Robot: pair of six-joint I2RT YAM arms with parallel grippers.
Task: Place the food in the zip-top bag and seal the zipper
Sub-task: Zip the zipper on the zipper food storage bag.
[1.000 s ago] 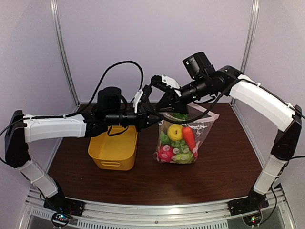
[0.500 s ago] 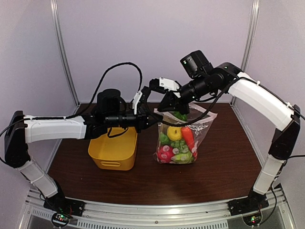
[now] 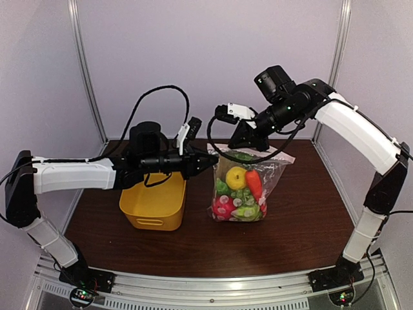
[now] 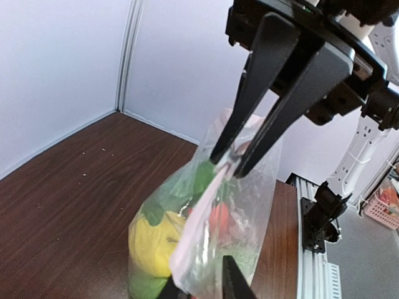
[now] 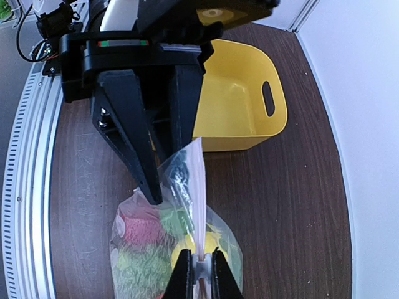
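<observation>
Top view: the bag (image 3: 274,165) stands upright mid-table (image 3: 303,219) with the food (image 3: 237,179) inside it. The basket (image 3: 151,216) sits just beside it at 9 o'clock. The left gripper (image 3: 213,161) reaches the bag's mouth from 9 o'clock, and the right gripper (image 3: 247,146) meets the mouth from 1 o'clock.

Left wrist: at 6 o'clock the left gripper's tips stand slightly apart, with the zipper (image 4: 193,243) running down between them. Whether they pinch it I cannot tell. At 12 o'clock the right gripper (image 4: 229,163) closes on the bag's top.

Right wrist: at 6 o'clock the right gripper (image 5: 201,274) is clenched on the zipper (image 5: 198,187), which rises towards 12 o'clock. The basket (image 5: 274,131) lies at 1 o'clock and the food (image 5: 143,227) at 8 o'clock.
</observation>
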